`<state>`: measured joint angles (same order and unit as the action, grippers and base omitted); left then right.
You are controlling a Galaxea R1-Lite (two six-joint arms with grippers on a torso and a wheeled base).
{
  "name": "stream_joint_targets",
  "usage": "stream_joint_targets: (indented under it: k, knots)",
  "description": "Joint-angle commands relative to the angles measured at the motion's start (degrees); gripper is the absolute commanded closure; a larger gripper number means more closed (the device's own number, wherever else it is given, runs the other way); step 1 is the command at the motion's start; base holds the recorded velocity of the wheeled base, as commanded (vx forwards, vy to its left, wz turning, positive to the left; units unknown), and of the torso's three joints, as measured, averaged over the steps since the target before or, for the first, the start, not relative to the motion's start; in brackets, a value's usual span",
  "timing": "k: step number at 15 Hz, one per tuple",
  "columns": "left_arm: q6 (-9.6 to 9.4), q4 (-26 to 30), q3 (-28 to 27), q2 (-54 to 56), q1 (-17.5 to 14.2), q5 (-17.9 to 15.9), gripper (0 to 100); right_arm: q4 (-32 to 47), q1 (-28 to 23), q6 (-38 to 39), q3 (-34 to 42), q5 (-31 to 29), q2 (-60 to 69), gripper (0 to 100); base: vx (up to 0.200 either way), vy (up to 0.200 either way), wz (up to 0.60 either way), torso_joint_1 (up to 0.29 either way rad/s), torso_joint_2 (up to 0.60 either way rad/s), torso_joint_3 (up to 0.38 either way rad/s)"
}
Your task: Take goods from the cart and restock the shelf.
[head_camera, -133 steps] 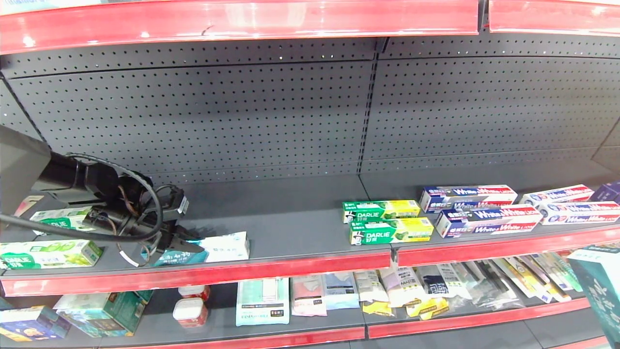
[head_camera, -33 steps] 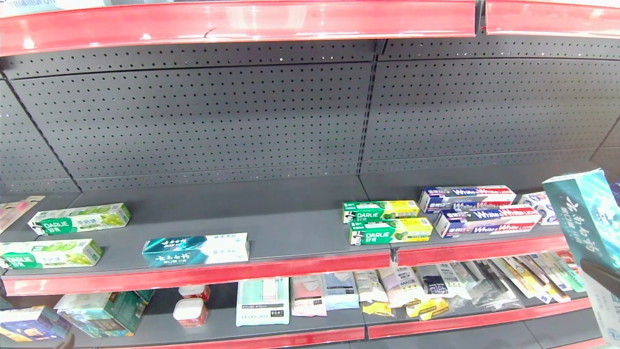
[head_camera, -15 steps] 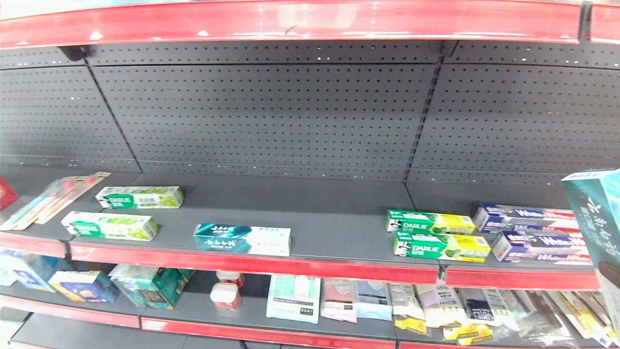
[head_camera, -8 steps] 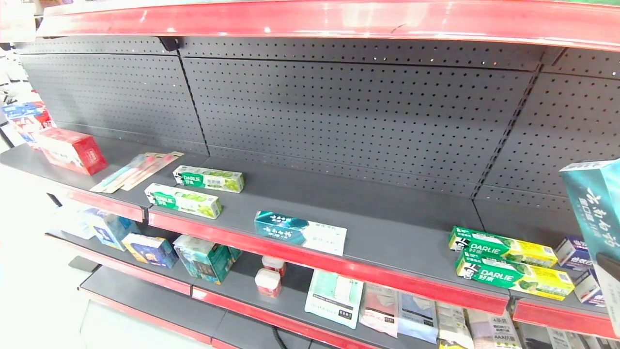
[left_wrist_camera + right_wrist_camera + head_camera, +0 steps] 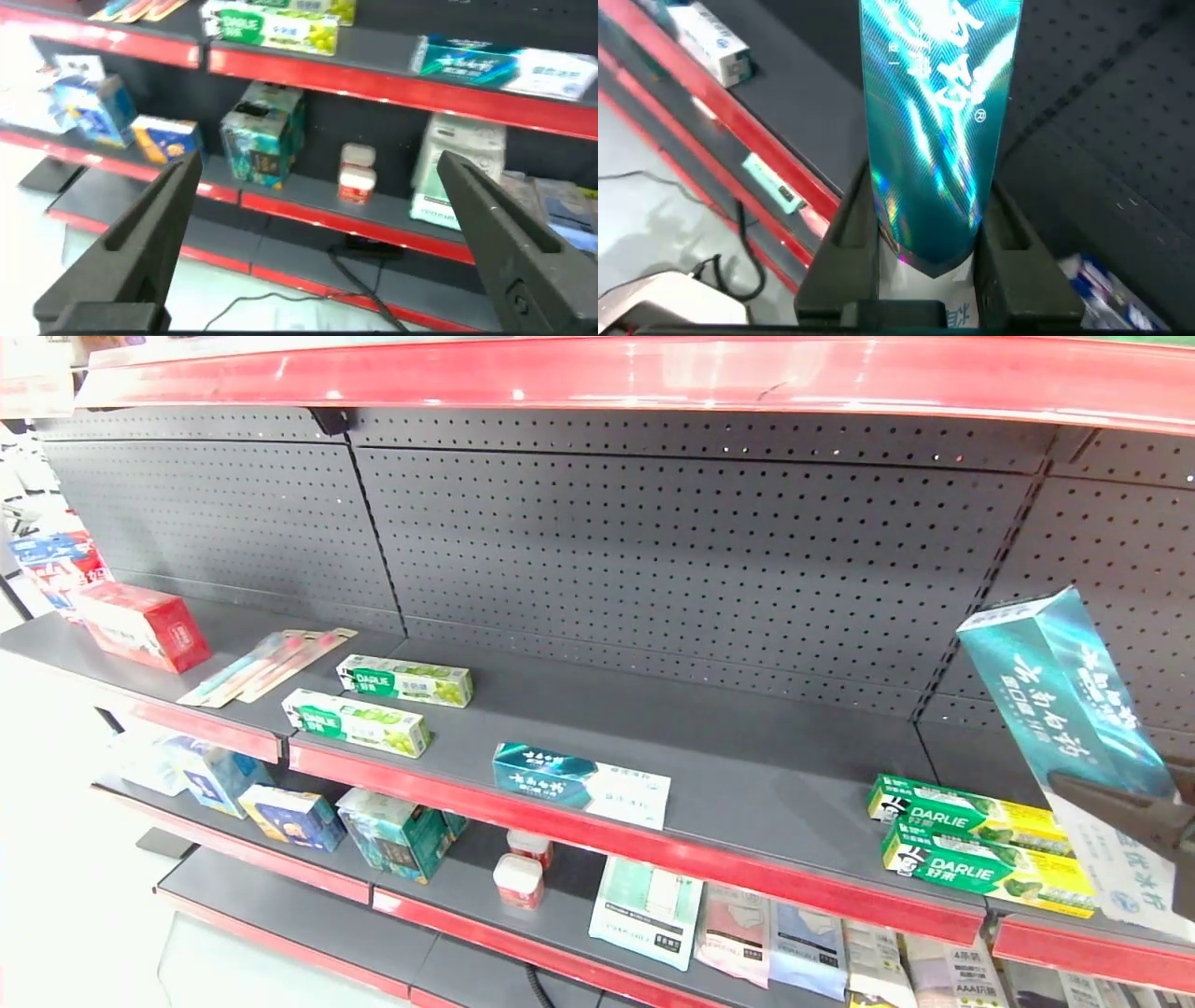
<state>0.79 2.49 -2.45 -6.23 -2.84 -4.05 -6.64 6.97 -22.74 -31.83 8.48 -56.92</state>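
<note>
Teal box (image 5: 1060, 700), tilted in right gripper (image 5: 926, 222), apparently above shelf edge (image 5: 653, 849).

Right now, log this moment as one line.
right gripper: shut on teal toothpaste box | left gripper: open, empty | box held tilted in front of shelf, not yet placed

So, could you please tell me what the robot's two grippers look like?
Both are matte and dark grey to black. The left gripper has two long, flat-sided jaws that taper to wedge-like tips. The right gripper has the same dark, angular jaws. Their surfaces look plain and unmarked.
</note>
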Motion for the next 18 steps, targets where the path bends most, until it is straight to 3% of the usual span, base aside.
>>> stream_joint_targets:
  k: [1, 2, 3, 5, 6, 7, 8, 9, 10, 12, 13, 18]
  knots:
    - [0.53, -0.3, -0.3, 1.4, -0.9, -1.5, 0, -1.9, 2.3, 1.2, -3.6, 0.1, -9.7, 100, 0.0, 0.0, 0.0, 0.0, 0.0, 0.0]
    - [1.49, -0.4, -0.8, 1.3, -0.9, -2.4, 0, -4.5, 2.3, 2.1, -4.0, 0.1, -12.4, 100, 0.0, 0.0, 0.0, 0.0, 0.0, 0.0]
    - [1.58, -0.7, -2.2, 1.3, -0.9, -8.3, 0, -10.7, 2.3, 2.3, -4.3, 0.0, -16.6, 100, 0.0, 0.0, 0.0, 0.0, 0.0, 0.0]
    - [1.32, -0.1, -2.8, 1.3, -0.9, -11.9, 0, -15.2, 2.3, 2.4, -4.8, 0.0, -19.5, 100, 0.0, 0.0, 0.0, 0.0, 0.0, 0.0]
    - [1.14, 0.3, -2.5, 1.3, -0.9, -11.2, 0, -15.2, 2.6, 2.5, -5.8, 0.0, -20.0, 100, 0.0, 0.0, 0.0, 0.0, 0.0, 0.0]
    - [1.05, 0.5, -2.3, 1.3, -0.9, -6.1, 0, -15.2, 3.2, 2.6, -5.8, 0.0, -20.4, 100, 0.0, 0.0, 0.0, 0.0, 0.0, 0.0]
    - [1.14, 0.4, -1.2, 1.3, -0.9, 3.0, 0, -15.2, 3.4, 2.8, -5.5, 0.0, -20.6, 100, 0.0, 0.0, 0.0, 0.0, 0.0, 0.0]
    - [1.05, -0.5, 1.0, 1.3, -0.9, 8.3, 0, -15.2, 4.2, 2.8, -5.6, 0.0, -20.9, 100, 0.0, 0.0, 0.0, 0.0, 0.0, 0.0]
    - [0.97, -1.3, 1.5, 1.3, -0.9, 8.5, 0, -15.2, 4.5, 2.8, -5.7, 0.0, -21.0, 100, 0.0, 0.0, 0.0, 0.0, 0.0, 0.0]
    - [-1.93, -2.7, 2.5, 2.0, 0.6, 5.9, 0, -15.2, 5.7, 3.1, -5.9, -0.1, -20.9, 100, 0.0, 0.0, 0.0, 0.0, 0.0, 0.0]
    - [-2.29, -2.6, 2.5, 2.2, 4.9, 4.8, 0, -15.2, 5.7, 3.1, -5.7, -0.1, -20.9, 100, 0.0, 0.0, 0.0, 0.0, 0.0, 0.0]
    - [-1.93, -2.6, 2.5, 2.7, 4.5, 4.9, 0, -15.1, 6.6, 3.0, -5.2, -0.2, -20.7, 100, 0.0, 0.0, 0.0, 0.0, 0.0, 0.0]
